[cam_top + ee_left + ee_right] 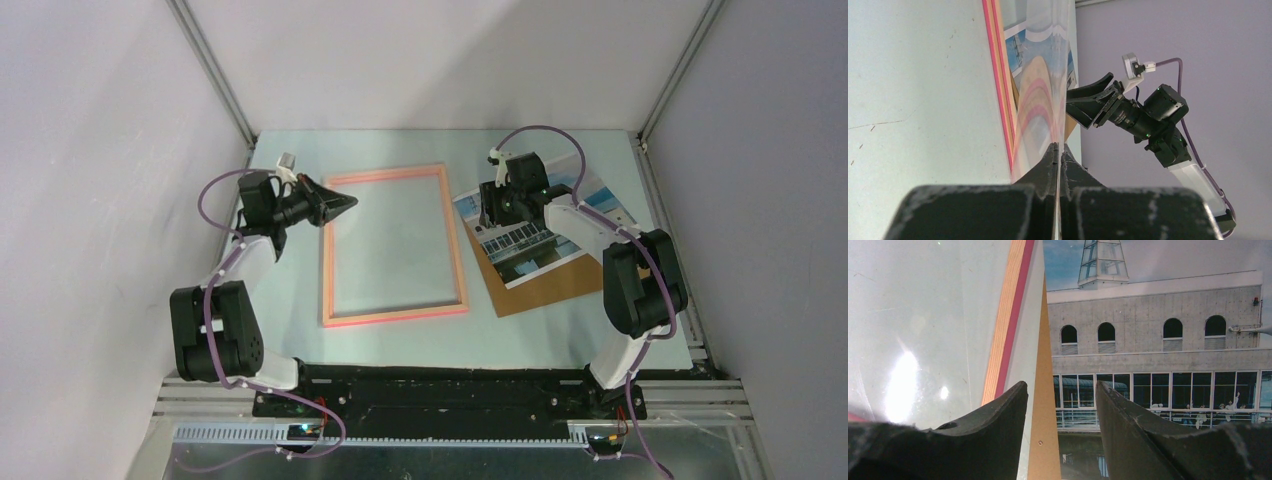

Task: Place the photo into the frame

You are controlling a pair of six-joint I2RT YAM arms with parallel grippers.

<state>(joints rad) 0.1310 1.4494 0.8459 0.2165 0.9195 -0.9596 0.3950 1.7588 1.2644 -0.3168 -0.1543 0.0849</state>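
- Left gripper: closed tight, gripping a clear plastic sheet (tip at the frame corner).
- Right gripper: half spread, holding nothing, over the photo edge.

Was a pale green table, flat and matte. Carried the frame lying flat near its middle. Carried, just right of that, a brown backing board turned askew, with the photo resting on top.

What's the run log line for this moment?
left gripper: shut, at far left corner of frame | right gripper: open, over left edge of photo | photo: on brown backing board, right of frame
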